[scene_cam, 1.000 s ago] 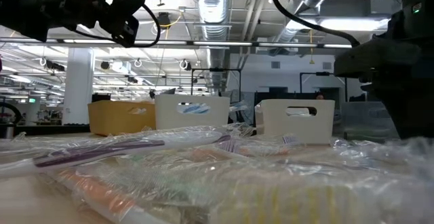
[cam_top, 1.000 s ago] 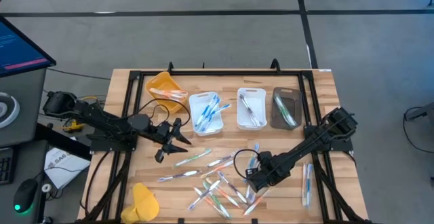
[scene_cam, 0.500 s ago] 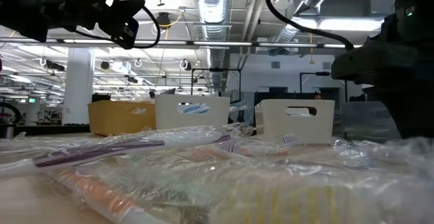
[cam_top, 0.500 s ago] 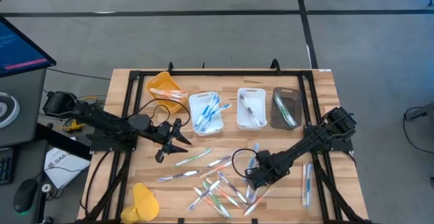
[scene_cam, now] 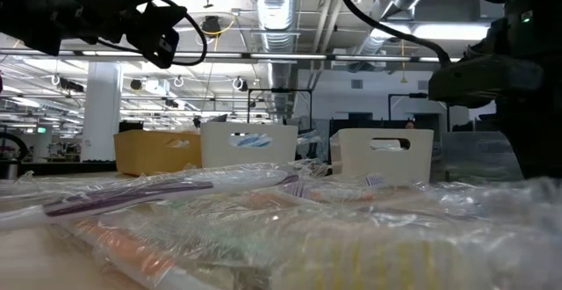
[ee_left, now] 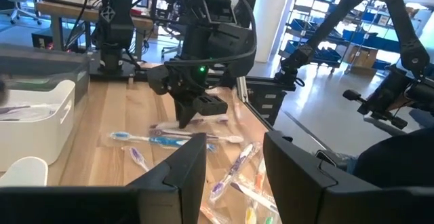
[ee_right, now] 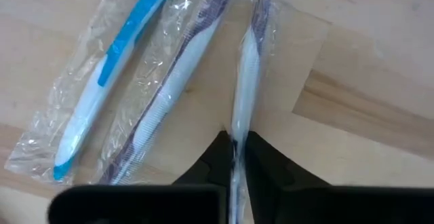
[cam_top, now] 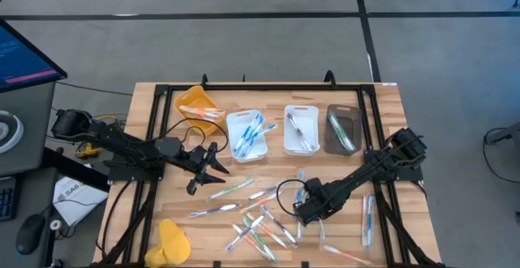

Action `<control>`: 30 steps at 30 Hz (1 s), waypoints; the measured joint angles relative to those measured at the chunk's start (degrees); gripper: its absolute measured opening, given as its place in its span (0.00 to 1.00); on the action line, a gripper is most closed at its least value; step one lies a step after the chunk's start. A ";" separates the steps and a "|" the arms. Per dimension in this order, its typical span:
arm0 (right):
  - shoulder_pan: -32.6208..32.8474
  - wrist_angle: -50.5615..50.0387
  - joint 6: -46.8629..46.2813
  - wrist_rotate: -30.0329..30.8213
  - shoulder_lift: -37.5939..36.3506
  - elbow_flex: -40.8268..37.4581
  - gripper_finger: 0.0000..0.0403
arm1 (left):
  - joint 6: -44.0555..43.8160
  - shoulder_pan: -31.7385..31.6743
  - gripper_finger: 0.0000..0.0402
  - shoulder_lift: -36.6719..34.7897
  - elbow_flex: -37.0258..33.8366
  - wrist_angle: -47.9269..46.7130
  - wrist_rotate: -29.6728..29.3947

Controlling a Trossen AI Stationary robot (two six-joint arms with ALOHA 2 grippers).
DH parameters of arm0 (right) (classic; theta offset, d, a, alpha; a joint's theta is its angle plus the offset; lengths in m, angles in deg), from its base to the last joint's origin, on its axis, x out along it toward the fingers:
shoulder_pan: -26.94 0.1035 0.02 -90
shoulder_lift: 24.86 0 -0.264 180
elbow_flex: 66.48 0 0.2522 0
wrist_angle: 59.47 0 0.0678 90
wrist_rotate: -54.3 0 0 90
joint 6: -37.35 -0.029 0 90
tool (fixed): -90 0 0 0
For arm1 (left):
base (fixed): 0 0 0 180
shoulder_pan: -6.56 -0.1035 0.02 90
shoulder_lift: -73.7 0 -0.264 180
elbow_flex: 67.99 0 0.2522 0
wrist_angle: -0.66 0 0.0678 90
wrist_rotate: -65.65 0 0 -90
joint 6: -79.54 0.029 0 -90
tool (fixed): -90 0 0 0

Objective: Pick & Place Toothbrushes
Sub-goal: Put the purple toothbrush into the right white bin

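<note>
Along the far side of the table (cam_top: 154, 97) stood a yellow tray (cam_top: 199, 105) with orange-accented brushes, a white tray (cam_top: 246, 134) with blue ones, a second white tray (cam_top: 301, 128) with grey ones and a dark tray (cam_top: 343, 129) with a green one, while loose wrapped toothbrushes (cam_top: 252, 215) lay scattered across the near middle. The left gripper (cam_top: 213, 169) hovered above the table near the first white tray, its fingers parted and holding nothing. The right gripper (ee_right: 237, 157) reached down into the scatter, its fingers pinched on a purple-tipped toothbrush (ee_right: 245, 75) lying on the wood just beside a purple-striped toothbrush (ee_right: 173, 81) and a blue toothbrush (ee_right: 112, 61).
</note>
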 joint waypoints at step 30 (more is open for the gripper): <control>-9.17 -42.81 20.98 38.57 -1.46 28.33 0.02 | 3.55 0.00 0.35 0.00 0.00 0.08 -2.27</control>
